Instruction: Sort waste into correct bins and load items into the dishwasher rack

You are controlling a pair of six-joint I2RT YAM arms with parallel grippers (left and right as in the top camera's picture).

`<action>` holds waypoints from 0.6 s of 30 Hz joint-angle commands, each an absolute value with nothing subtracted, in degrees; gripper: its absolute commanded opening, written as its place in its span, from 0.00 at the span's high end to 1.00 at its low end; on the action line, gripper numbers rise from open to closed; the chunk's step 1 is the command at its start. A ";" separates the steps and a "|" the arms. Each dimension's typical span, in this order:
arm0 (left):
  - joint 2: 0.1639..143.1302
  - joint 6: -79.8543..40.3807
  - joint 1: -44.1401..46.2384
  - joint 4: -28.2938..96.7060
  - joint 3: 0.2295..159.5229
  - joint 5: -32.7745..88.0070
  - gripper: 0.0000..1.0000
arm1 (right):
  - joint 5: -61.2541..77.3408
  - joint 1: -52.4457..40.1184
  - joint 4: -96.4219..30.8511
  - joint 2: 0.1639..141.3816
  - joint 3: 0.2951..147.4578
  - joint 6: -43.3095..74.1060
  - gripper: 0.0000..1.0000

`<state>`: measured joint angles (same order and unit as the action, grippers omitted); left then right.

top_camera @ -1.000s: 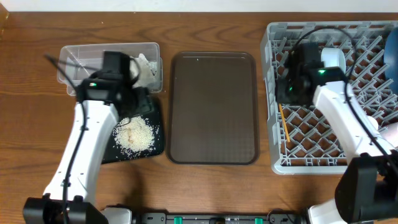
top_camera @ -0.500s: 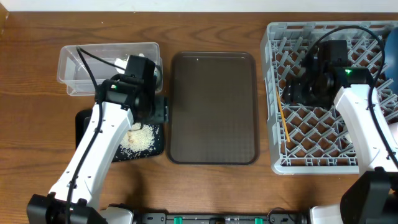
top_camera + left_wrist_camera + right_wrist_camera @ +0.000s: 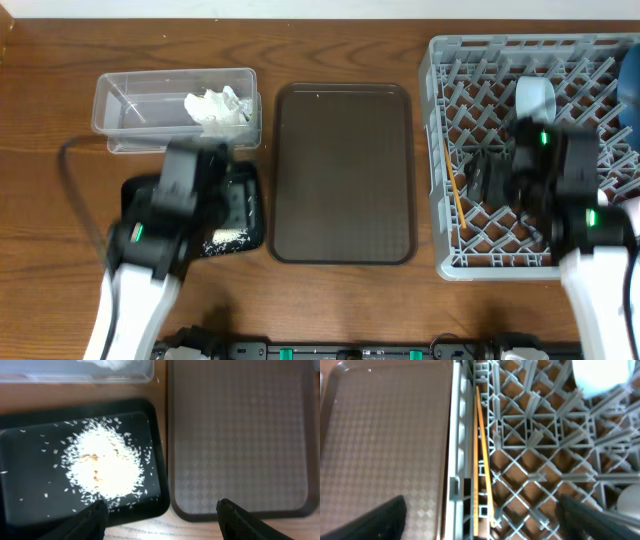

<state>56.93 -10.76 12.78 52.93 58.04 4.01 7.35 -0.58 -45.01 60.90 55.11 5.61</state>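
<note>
The heap of rice (image 3: 104, 464) lies on the black tray (image 3: 30, 485). My left gripper (image 3: 160, 516) hangs open above that tray's front right corner, nothing between its fingers; from overhead the gripper (image 3: 238, 195) is blurred and hides most of the black tray (image 3: 250, 215). The crumpled napkin (image 3: 220, 108) sits in the clear tub (image 3: 140, 112). Two chopsticks (image 3: 480, 460) lie along the left wall of the grey rack (image 3: 545, 445). My right gripper (image 3: 485, 520) is open above them, holding nothing. A white cup (image 3: 535, 95) and the dark-blue plate (image 3: 630, 85) stand in the rack (image 3: 440, 150).
The brown serving tray (image 3: 343, 170) lies between the black tray and the rack. Another white rim (image 3: 629, 499) shows in the rack at the right. Bare wood runs along the table's front edge.
My right gripper has opened and drawn back toward the front over the rack, the chopsticks left lying inside. The left arm has pulled back from the tub toward the front, uncovering the napkin.
</note>
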 commanded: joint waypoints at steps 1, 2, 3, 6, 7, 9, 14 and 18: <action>47.35 -11.86 12.45 51.20 52.69 1.63 0.27 | 6.70 -0.49 -43.35 51.64 47.70 5.08 0.01; 44.25 -11.88 12.45 50.76 51.11 1.65 0.27 | 6.33 -0.49 -42.83 49.15 46.06 5.08 0.01; 41.47 -11.86 12.45 50.63 49.93 1.63 0.27 | 5.65 -0.49 -42.37 46.06 44.25 5.08 0.01; 36.25 -11.86 12.45 50.72 48.90 1.65 0.03 | 3.51 -0.49 -41.78 40.40 41.23 5.08 0.01; 34.94 -11.88 12.45 50.59 48.93 1.67 0.03 | 3.25 -0.49 -41.82 39.03 40.58 5.06 0.01; 33.23 -11.86 12.45 50.06 48.93 1.67 0.03 | 3.27 -0.49 -42.24 37.23 39.92 5.08 0.01; 32.21 -11.86 12.45 50.48 48.93 1.67 0.02 | 3.25 -0.49 -42.72 36.82 39.77 5.06 0.01; 32.21 -11.86 12.45 50.48 48.93 1.67 0.02 | 3.25 -0.49 -42.74 36.82 39.77 5.06 0.01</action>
